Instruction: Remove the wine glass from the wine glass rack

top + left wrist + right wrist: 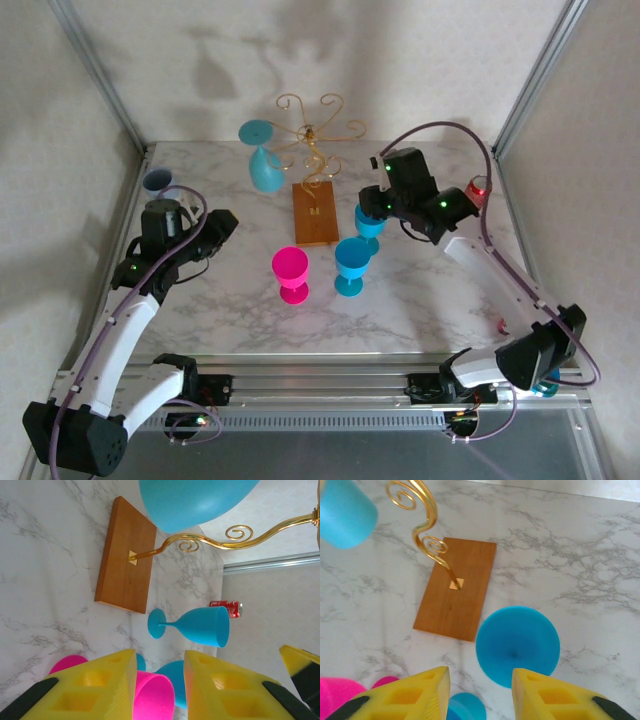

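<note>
The wine glass rack (318,135) is gold wire on a wooden base (315,213) at the back middle. A light blue wine glass (263,158) hangs upside down from its left arm; in the left wrist view that wine glass (195,500) is at the top above the base (125,562). My right gripper (374,206) hovers over a blue glass (369,228) standing right of the base; from the wrist the right gripper (480,690) is open, its pads clear of that glass (517,645). My left gripper (222,230) is open and empty, left of the base.
A pink glass (291,272) and another blue glass (352,265) stand in front of the base. A red can (478,188) sits at the back right, a greyish cup (157,181) at the back left. Walls and metal posts close in the table.
</note>
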Robot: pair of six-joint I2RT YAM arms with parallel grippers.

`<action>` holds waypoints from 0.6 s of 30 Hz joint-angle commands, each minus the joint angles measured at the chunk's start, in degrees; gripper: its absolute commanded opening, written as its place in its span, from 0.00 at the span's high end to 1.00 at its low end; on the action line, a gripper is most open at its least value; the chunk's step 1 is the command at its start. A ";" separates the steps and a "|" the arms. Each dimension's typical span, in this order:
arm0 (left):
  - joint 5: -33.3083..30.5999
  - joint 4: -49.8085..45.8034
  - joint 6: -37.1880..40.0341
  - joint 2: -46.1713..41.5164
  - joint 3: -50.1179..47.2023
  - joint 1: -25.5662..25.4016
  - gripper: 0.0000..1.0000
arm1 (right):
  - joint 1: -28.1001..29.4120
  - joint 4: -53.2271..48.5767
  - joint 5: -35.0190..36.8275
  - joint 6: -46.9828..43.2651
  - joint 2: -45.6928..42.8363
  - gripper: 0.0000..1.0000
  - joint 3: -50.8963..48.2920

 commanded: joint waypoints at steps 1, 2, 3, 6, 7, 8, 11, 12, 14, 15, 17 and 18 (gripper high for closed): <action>0.08 2.28 -0.34 0.61 0.32 -0.24 0.70 | 0.36 -4.27 -3.35 2.26 -4.30 0.63 2.56; -0.01 2.23 -0.32 0.79 0.49 -0.19 0.70 | 0.42 -5.38 -3.97 2.46 -5.17 0.63 3.14; -0.10 2.30 -0.23 0.93 0.82 -0.20 0.70 | 0.45 -6.60 -4.82 2.47 -5.78 0.63 4.08; -0.02 2.49 -0.23 1.89 1.89 -0.23 0.70 | 0.89 -9.66 -6.81 2.33 -6.63 0.64 7.96; 0.03 2.56 -0.23 2.18 2.30 -0.21 0.70 | 0.96 -10.23 -7.66 2.18 -6.68 0.64 9.32; 0.18 2.82 -0.23 2.42 2.81 -0.21 0.70 | 1.07 -10.68 -8.85 2.16 -6.32 0.64 11.27; -0.03 3.24 -0.23 3.21 3.89 -0.28 0.70 | 1.81 -12.68 -11.90 0.42 -2.88 0.64 18.16; 0.10 3.60 -0.47 3.54 4.23 -0.27 0.70 | 2.11 -14.15 -12.17 -0.32 -0.57 0.64 21.51; 0.20 4.03 -0.69 4.29 4.96 -0.24 0.71 | 2.84 -15.63 -14.44 -1.36 3.89 0.64 27.16; 0.11 4.03 -0.71 4.61 5.52 -0.27 0.70 | 3.15 -15.74 -15.85 -1.62 6.24 0.63 29.93; -0.18 3.73 -0.13 5.36 6.80 -0.25 0.70 | 3.33 -15.06 -18.67 -1.53 10.30 0.60 34.55; -0.51 3.41 0.31 5.75 7.54 -0.22 0.70 | 3.34 -14.40 -19.98 -1.32 12.39 0.59 37.07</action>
